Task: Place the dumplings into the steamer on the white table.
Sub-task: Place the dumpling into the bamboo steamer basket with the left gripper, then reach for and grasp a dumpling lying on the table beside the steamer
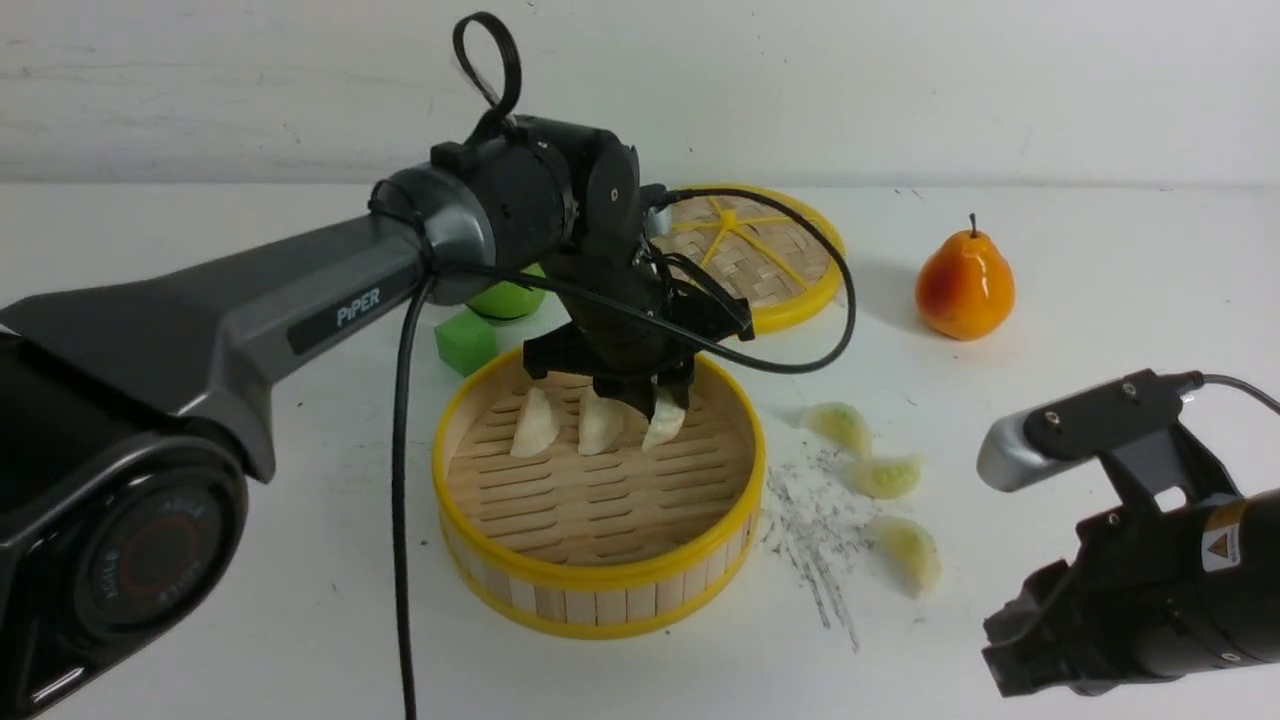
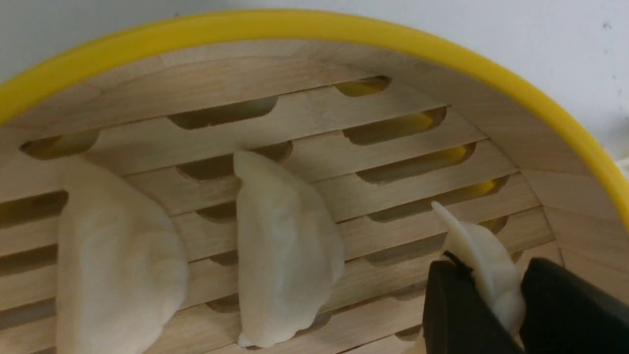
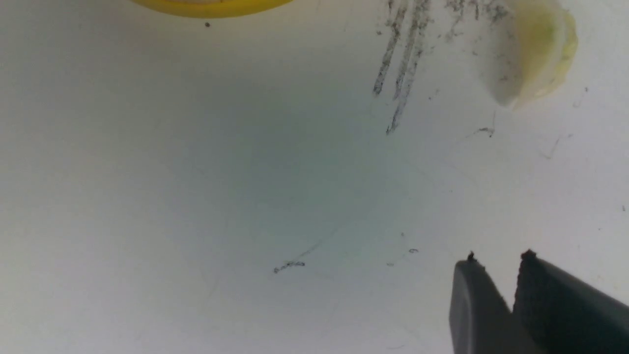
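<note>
Two cream dumplings (image 1: 535,423) are lying side by side on the slatted floor of the steamer (image 1: 600,582), toward its far side. A third cream dumpling (image 2: 484,265) is standing on edge just beside them, between the black fingers (image 2: 452,309) of the left gripper (image 1: 657,400) — the jaws are clamping it by its ridge, with its tip poking out past them. Whether it is touching the slats I cannot tell. Three green dumplings (image 1: 885,476) are lying outside on the white table (image 1: 1100,300), to the right of the steamer, strung in a loose line from near to far beside a patch of dark scratch marks (image 1: 815,540). The right gripper (image 3: 499,260) is hovering over bare table at the near right, well apart from the steamer — its jaws are standing only a narrow slit apart and gripping nothing. Behind the steamer a woven lid (image 1: 770,255) with yellow spokes is lying flat. A green block (image 1: 465,342) is sitting just beside the far-left rim, and a pear (image 1: 965,285) is standing upright at the far right.
</note>
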Controlling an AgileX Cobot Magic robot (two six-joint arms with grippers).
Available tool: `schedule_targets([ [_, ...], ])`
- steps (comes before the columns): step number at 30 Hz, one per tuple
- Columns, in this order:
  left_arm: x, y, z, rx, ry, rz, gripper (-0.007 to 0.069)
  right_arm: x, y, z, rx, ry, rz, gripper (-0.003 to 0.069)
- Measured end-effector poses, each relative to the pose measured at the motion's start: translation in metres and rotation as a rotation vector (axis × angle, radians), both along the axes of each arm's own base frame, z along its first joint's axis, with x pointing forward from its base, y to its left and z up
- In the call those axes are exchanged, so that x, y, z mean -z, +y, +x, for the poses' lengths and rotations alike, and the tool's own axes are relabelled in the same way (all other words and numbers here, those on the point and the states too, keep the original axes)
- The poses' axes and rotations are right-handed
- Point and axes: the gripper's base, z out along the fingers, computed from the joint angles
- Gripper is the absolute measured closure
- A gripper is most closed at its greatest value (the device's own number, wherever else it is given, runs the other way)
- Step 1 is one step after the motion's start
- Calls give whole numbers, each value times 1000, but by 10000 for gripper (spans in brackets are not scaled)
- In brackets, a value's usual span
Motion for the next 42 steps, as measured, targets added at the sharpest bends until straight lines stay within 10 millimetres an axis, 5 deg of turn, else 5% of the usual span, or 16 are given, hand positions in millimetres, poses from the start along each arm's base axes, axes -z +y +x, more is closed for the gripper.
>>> schedule_targets([
  [5,5,0,1,-6,13,3,438,0,0,0,0,0,0,521],
  [9,5,0,1,-6,14,4,321,0,0,0,0,0,0,517],
  [14,-1,-1,1,6,3,4,264,0,0,0,0,0,0,512],
  [20,-57,5,-8,68,-116,-8,330,-7,0,-1,-10,-5,3,512],
  [24,-134,27,-37,152,-268,33,479,-20,-2,-3,-30,-56,-10,512],
  [28,-214,63,-88,200,-410,107,624,-17,-3,-4,-40,-28,-28,510],
  [29,-217,65,-91,198,-417,108,624,-17,-2,-4,-40,-26,-29,510],
  [31,-250,92,-127,185,-488,148,639,-12,-4,2,-25,9,-38,497],
  [37,-263,140,-193,127,-549,218,639,-10,-11,40,52,73,-50,403],
  [42,-225,180,-242,49,-528,309,639,-13,-4,83,65,69,-53,325],
])
